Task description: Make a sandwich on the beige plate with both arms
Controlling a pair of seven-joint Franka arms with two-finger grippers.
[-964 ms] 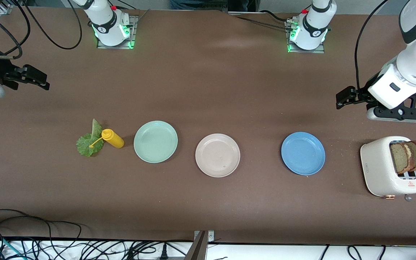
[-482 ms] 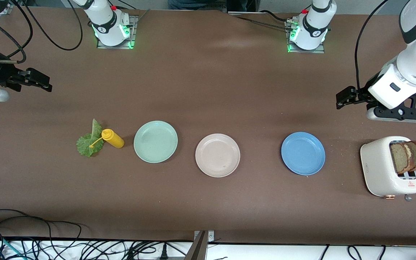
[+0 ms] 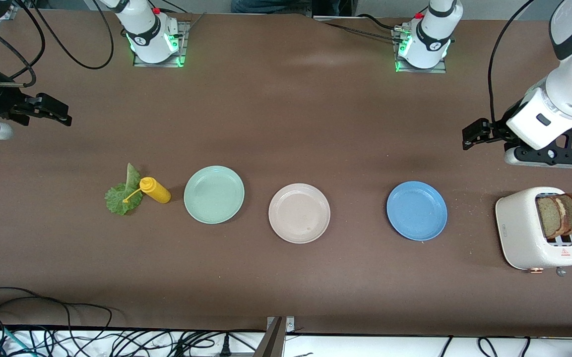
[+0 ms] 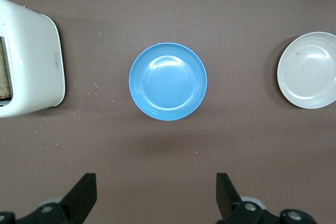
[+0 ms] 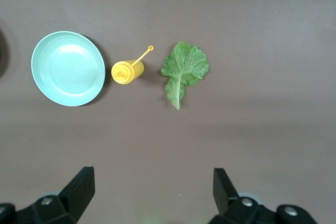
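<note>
- Two grippers hang over bare table, jaws spread wide, holding nothing: left gripper (image 3: 466, 139) toward the toaster (image 3: 524, 228), right gripper (image 3: 62, 113) toward the lettuce (image 3: 119, 198).
- Beige plate (image 3: 299, 213) lies between them; toast (image 3: 561, 214) stands in the toaster.

Toast slices (image 3: 561, 214) sit partly hidden inside the toaster (image 3: 524, 233); left wrist view crops that toaster and the beige plate (image 4: 310, 77).

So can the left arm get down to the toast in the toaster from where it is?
Probably yes. The left hand hangs open over bare table beside the toaster, and both toast slices stick up out of the slots with nothing over them.
</note>
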